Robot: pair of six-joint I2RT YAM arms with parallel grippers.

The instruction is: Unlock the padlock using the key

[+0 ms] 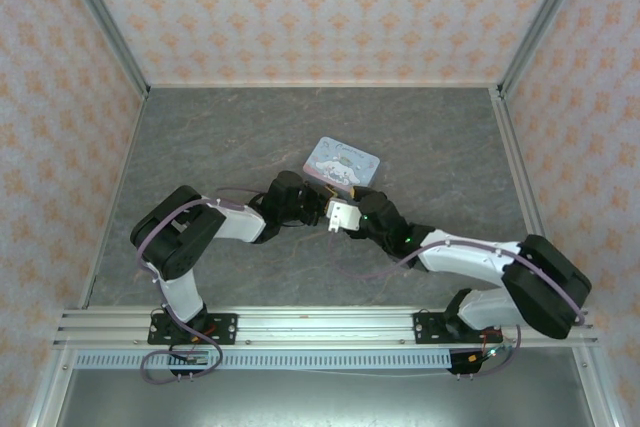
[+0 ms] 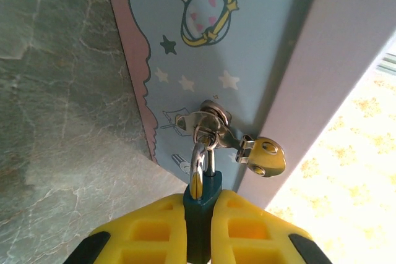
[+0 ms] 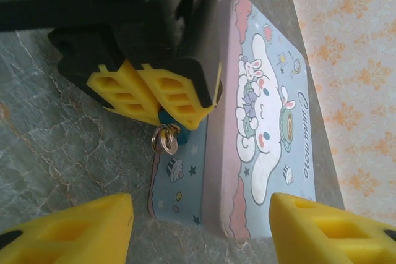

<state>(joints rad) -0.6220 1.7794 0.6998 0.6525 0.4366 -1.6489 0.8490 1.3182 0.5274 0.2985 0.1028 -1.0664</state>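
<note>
The padlock [image 2: 199,227] sits clamped by its teal body between the yellow fingers of the left gripper [image 2: 199,196]. Its shackle passes through the latch of the pale-blue tin [image 2: 260,17]. The latch's riveted plate sits just beside the shackle. The right gripper [image 3: 201,214] hovers near the tin with its jaws wide apart, holding nothing. Both arms reach inward, and their wrists meet at the tin's near edge.

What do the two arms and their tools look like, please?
Both the left arm and right arm have white links, bulky black joint housings and a looping mauve-grey cable. The left tool and right tool carry yellow fingers moulded with rectangular hollows.
</note>
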